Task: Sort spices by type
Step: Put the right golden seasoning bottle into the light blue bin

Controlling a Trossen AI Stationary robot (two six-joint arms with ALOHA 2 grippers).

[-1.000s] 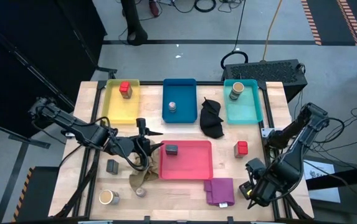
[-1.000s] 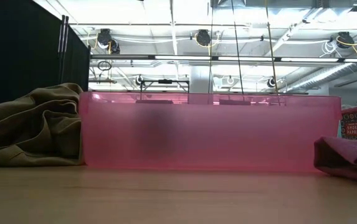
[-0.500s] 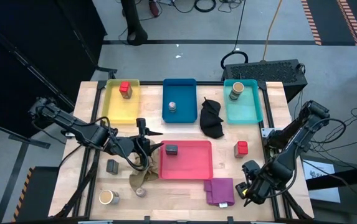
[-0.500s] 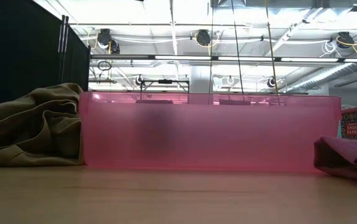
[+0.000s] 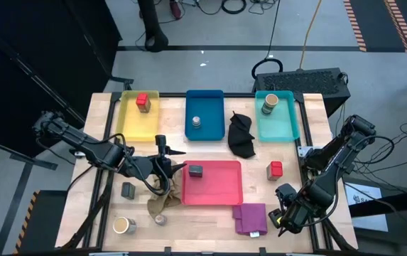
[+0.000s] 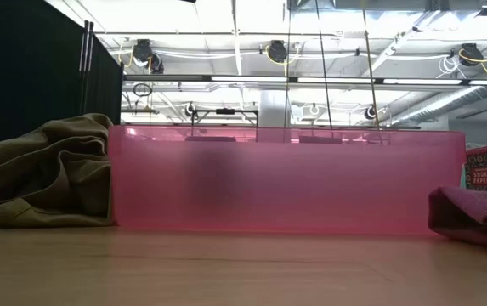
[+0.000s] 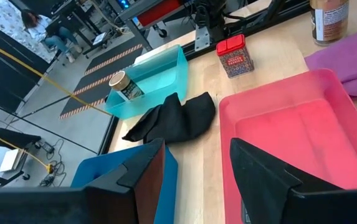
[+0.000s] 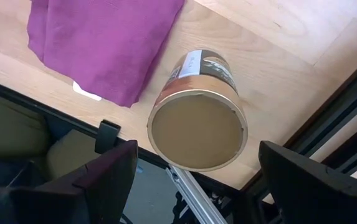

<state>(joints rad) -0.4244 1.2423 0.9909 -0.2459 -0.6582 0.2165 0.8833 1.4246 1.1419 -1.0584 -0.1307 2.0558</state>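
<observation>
Standing upright at the table's edge, a tan round cardboard jar [image 8: 197, 127] lies past the far side of the crumpled purple cloth [image 5: 250, 217] from the shallow pink plastic tray [image 5: 212, 199]. The right gripper [image 5: 286, 213] hangs directly over this jar; its two dark fingers [image 8: 113, 168] are spread wide on either side of the lid and touch nothing.

Inside the pink tray, near its left rear corner, sits one dark grey rectangular tin [image 5: 195, 171]. The left gripper [image 5: 178, 168] hovers just beside that corner, its fingers parted with nothing between them. A second dark grey tin [image 5: 128, 190] lies on the bare wood well to the tray's left. A rumpled beige cloth [image 5: 159, 203] touches the tray's left wall. Beyond the cloth, toward the front left of the tray, are a tiny silver round tin [image 5: 160, 220] and another tan round jar [image 5: 123, 226].

To the tray's right a red cube labelled smoked paprika [image 5: 275, 169] stands on the table. Behind the tray three more trays stand in a row: a yellow tray [image 5: 133, 124] holding a red cube [image 5: 143, 102], a blue tray [image 5: 214, 117] holding a silver round tin [image 5: 196, 122], and a teal tray [image 5: 283, 124] holding a tan jar [image 5: 268, 104]. A bunched black cloth [image 5: 241, 135] lies between the blue and teal trays, just behind the pink tray's right rear corner.
</observation>
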